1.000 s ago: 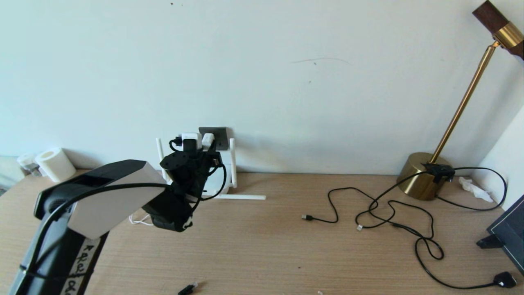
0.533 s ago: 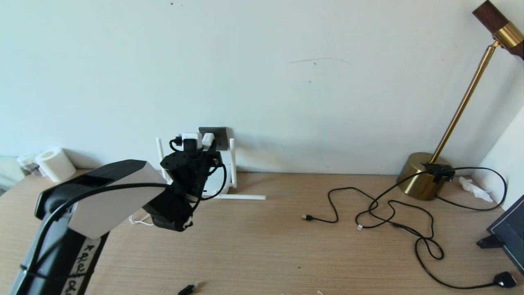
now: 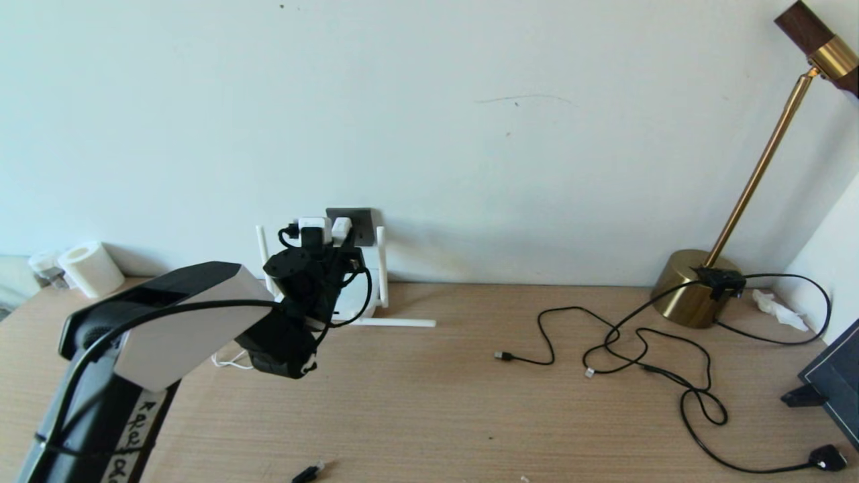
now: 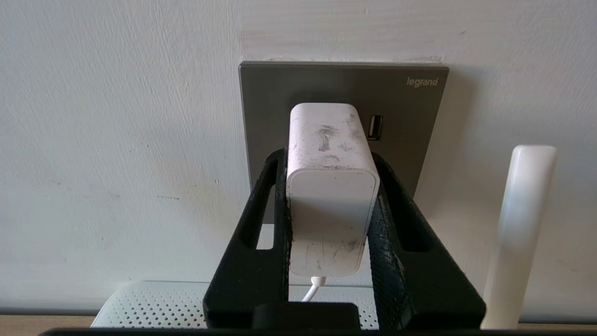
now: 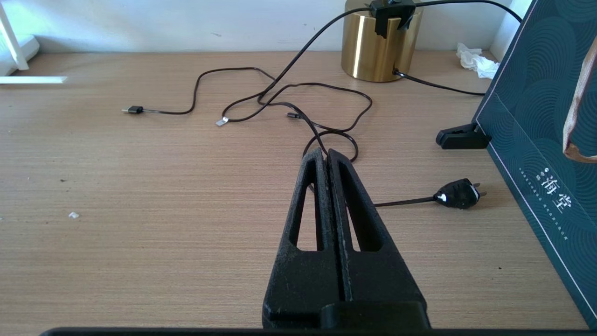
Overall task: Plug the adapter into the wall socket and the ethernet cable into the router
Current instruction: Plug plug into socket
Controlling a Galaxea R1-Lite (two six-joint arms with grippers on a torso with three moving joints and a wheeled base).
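My left gripper (image 4: 329, 158) is shut on the white adapter (image 4: 331, 186), one black finger on each side. The adapter's far end meets the dark grey wall socket (image 4: 410, 107); its prongs are hidden. A thin white cord hangs from its near end. In the head view, the left gripper (image 3: 332, 235) is up at the wall socket (image 3: 361, 225), above the white router (image 3: 350, 307), which it mostly hides. The ethernet cable (image 3: 307, 473) shows only its black boot and clear tip at the table's front edge. My right gripper (image 5: 325, 154) is shut and empty, low over the table.
One router antenna (image 3: 396, 323) lies flat on the table and another (image 4: 520, 233) stands just beside the gripper. Thin black cables (image 3: 637, 349), a black plug (image 3: 827, 458), a brass lamp base (image 3: 691, 288) and a dark box (image 3: 839, 382) are on the right. A paper roll (image 3: 90, 268) stands far left.
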